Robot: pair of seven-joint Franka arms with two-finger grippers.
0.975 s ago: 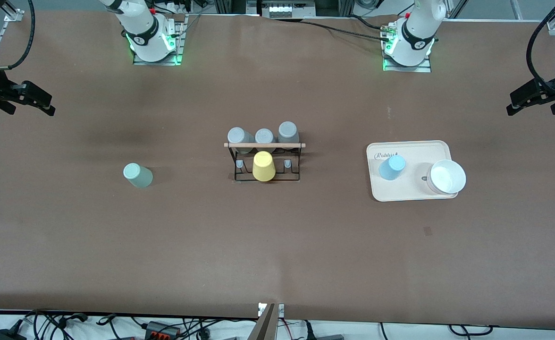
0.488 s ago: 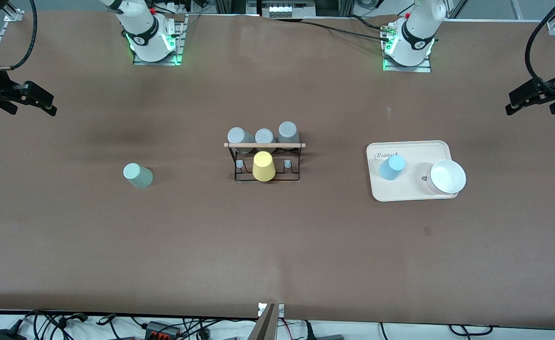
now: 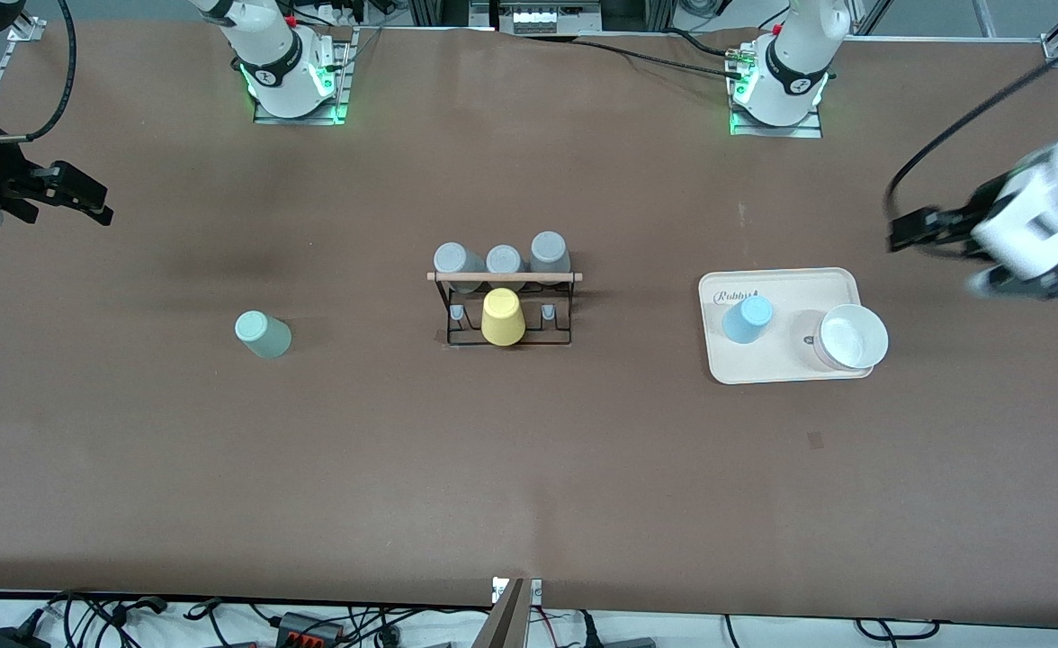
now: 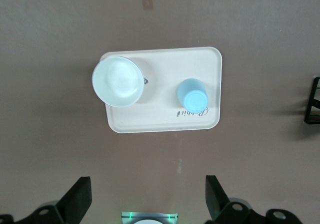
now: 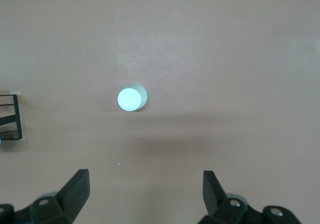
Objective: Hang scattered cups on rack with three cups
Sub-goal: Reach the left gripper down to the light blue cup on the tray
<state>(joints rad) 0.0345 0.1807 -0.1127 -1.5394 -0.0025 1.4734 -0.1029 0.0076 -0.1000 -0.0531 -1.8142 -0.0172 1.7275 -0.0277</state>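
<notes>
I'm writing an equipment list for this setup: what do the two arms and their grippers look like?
Both arms are white with black joint bands, on bases lit green. The left gripper has a white body and black fingers, with a black cable looping to it. The right gripper is black, with black wedge-shaped fingers and a black cable above it. No readable markings.

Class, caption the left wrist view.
Open left gripper high above a tray holding blue cup and white mug.
</notes>
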